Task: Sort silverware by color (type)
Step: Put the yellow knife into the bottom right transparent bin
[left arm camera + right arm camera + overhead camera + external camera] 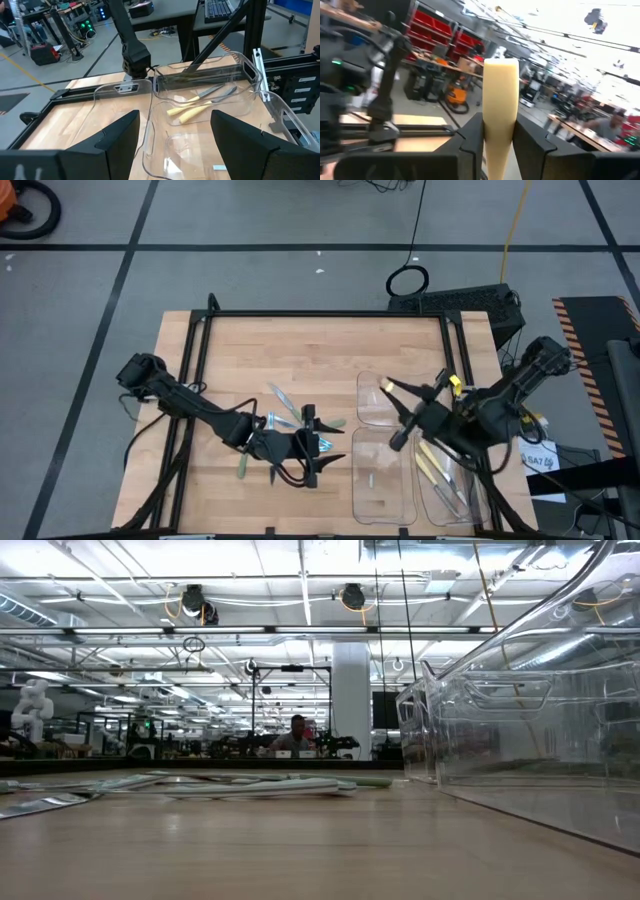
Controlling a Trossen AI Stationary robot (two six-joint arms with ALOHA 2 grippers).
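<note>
Your table (300,340) carries three clear trays (385,480) on its right half. The right gripper (498,135) hangs above them, fingers clamped on a yellow-handled utensil (499,100) standing upright between them. The left gripper (318,442) sits mid-table, fingers spread wide and empty, beside the loose silverware (290,412). Two yellow-handled pieces (192,111) lie in the rightmost tray.

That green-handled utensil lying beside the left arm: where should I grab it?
Probably mid-handle, straight from above, fingers straddling its slim width. The green-handled utensil lies flat on the table, close to the other silverware, so other pieces may crowd the left hand.
</note>
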